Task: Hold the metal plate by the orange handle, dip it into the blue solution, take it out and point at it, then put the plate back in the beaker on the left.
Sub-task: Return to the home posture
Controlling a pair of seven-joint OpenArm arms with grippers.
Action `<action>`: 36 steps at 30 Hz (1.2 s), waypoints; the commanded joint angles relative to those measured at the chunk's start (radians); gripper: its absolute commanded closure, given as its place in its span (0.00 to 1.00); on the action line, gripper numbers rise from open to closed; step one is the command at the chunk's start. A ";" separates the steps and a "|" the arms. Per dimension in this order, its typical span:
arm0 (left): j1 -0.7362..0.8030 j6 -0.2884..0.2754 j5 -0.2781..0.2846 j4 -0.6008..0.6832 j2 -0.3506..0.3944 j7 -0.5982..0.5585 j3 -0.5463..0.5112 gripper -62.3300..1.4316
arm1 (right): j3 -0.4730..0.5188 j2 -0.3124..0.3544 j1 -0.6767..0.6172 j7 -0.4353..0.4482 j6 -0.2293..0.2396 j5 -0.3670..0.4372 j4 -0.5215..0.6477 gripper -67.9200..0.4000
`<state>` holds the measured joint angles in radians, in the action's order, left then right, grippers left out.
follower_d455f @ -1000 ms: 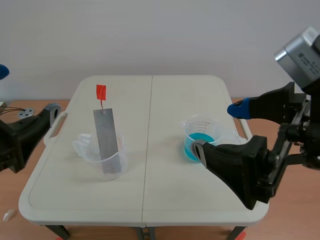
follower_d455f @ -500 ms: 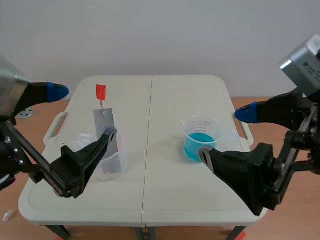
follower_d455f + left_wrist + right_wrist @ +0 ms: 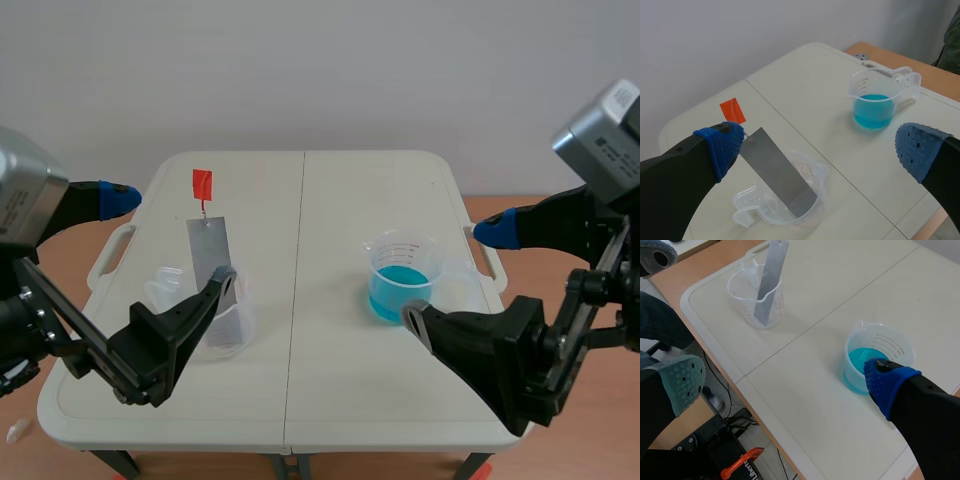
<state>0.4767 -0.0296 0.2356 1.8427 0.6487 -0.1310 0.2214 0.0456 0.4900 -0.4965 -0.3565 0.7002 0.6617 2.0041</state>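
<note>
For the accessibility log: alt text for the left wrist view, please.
A metal plate with an orange handle leans in a clear beaker just ahead of the open left gripper. Farther off on the white table, a second beaker holds blue solution.

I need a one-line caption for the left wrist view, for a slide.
Left gripper open; ahead, the metal plate leans in a clear beaker, the blue solution beaker farther on.

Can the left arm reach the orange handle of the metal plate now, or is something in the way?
Probably yes. The left pincer is open, the orange handle stands clear above the beaker beside one fingertip, and nothing blocks it.
</note>
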 commanded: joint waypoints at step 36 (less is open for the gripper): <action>0.002 0.001 0.006 0.010 -0.003 -0.014 -0.006 0.00 | 0.006 0.003 0.011 0.002 0.003 0.011 0.015 0.02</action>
<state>0.4767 -0.0296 0.2356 1.8427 0.6487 -0.1310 0.2214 0.0456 0.4900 -0.4965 -0.3599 0.7002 0.6617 2.0041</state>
